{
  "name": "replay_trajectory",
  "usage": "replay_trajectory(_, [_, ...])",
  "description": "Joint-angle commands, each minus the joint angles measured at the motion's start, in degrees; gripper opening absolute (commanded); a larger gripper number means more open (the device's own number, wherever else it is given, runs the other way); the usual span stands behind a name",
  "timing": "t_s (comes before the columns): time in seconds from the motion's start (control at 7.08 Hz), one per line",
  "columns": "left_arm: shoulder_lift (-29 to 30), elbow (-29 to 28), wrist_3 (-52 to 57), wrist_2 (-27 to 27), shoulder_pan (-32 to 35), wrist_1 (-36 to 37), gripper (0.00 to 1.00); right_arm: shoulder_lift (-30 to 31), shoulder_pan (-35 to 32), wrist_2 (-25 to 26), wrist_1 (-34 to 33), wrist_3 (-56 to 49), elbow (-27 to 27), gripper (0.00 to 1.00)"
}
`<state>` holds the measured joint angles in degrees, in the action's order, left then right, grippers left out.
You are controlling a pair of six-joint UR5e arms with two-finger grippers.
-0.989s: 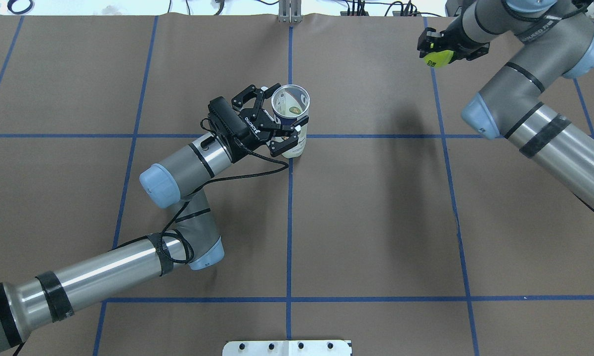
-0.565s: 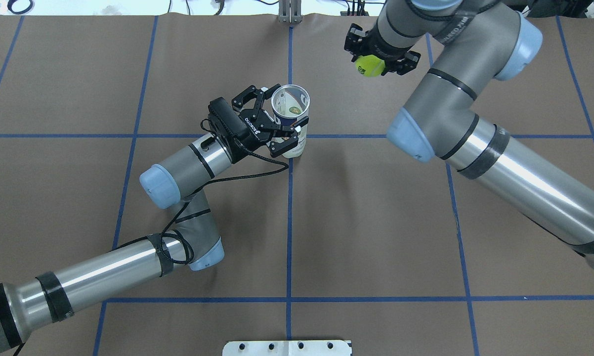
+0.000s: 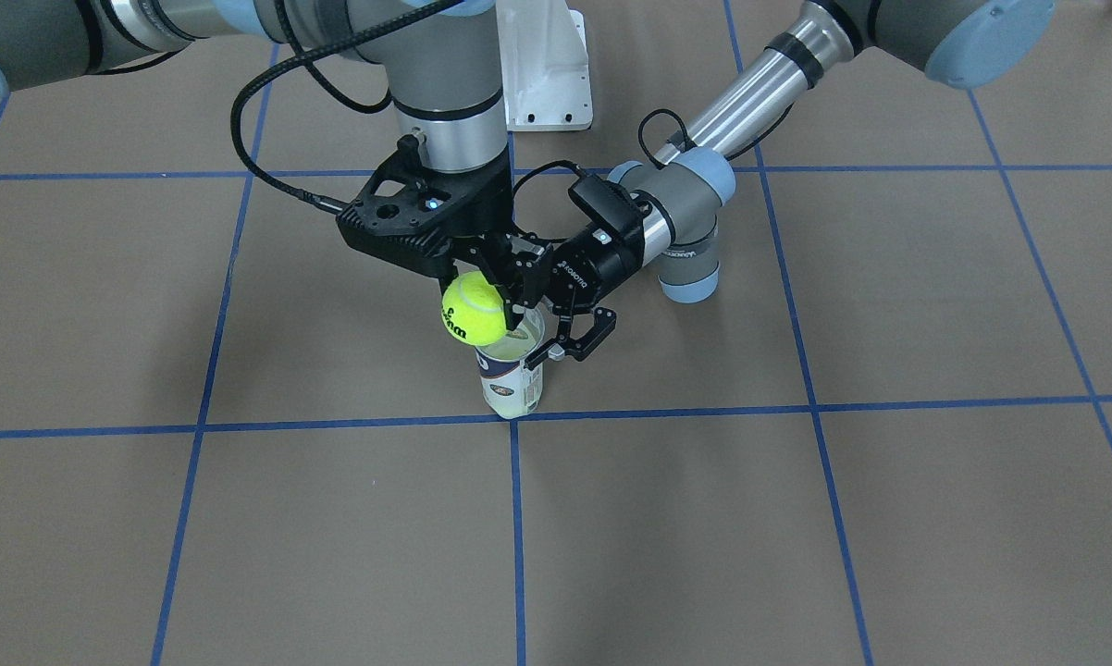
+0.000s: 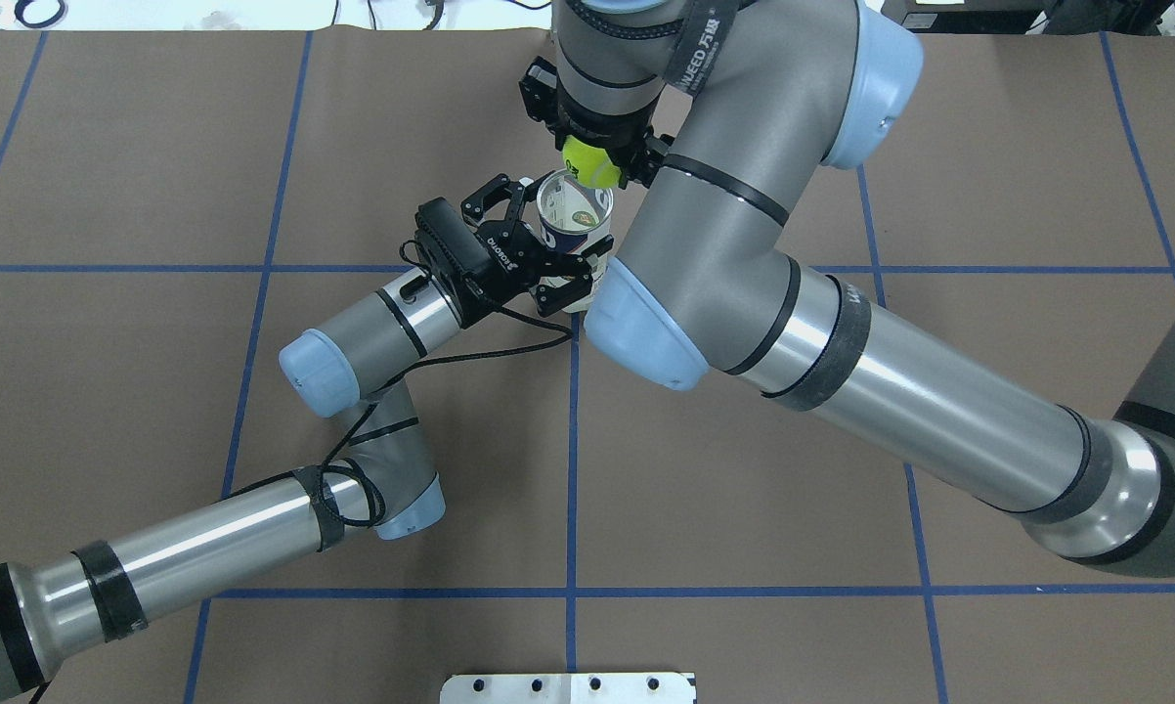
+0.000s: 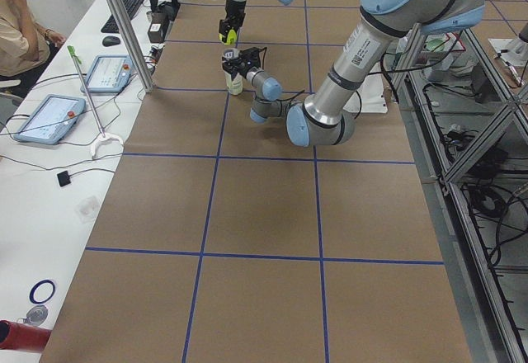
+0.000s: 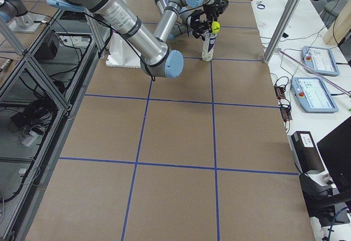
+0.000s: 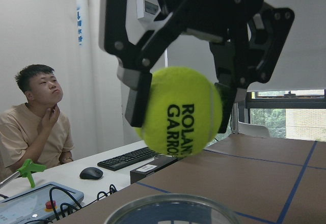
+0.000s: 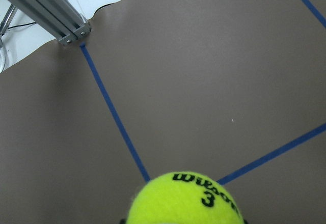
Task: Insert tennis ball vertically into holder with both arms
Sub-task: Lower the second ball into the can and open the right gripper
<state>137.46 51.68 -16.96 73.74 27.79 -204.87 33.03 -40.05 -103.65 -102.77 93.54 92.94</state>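
Observation:
The holder (image 4: 575, 210), a clear tube with a navy and white label, stands upright near the table's middle and also shows in the front view (image 3: 512, 379). My left gripper (image 4: 560, 223) is open around its upper part from the side. My right gripper (image 4: 595, 161) points down, shut on a yellow tennis ball (image 3: 473, 308). The ball hangs just above the tube's mouth, slightly off its far edge. In the left wrist view the ball (image 7: 178, 109) hovers over the tube's rim (image 7: 173, 207). The right wrist view shows the ball (image 8: 186, 201) over brown table.
A white pedestal base (image 3: 542, 65) sits at the robot's edge of the table. My right arm's forearm (image 4: 842, 362) crosses high over the table's right half. A metal post (image 5: 124, 25), tablets and a seated person (image 5: 16, 25) are beyond the far edge.
My right arm has swung left from the far right corner, carrying the ball to just above the holder's mouth. The left arm and holder have not moved.

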Motion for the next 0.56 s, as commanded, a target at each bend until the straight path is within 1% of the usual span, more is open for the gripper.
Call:
replay_trajectory(0.0, [0.0,0.0,0.0,0.0,0.0,0.0,0.99,-0.4,1.6,1.5,-0.4,0.0,-0.1,0.23])
replay_trajectory(0.14, [0.0,0.1,0.0,0.0,0.1,0.0,0.99,-0.4,1.7,1.7,-0.4,-0.7,-0.1,0.65])
replay_trajectory(0.28, [0.0,0.1,0.0,0.0,0.1,0.0,0.99,-0.2,2.3,4.0,-0.3,-1.2,-0.1,0.98])
replay_trajectory(0.42, [0.0,0.1,0.0,0.0,0.1,0.0,0.99,-0.2,2.7,4.3,-0.3,-1.8,-0.3,0.99])
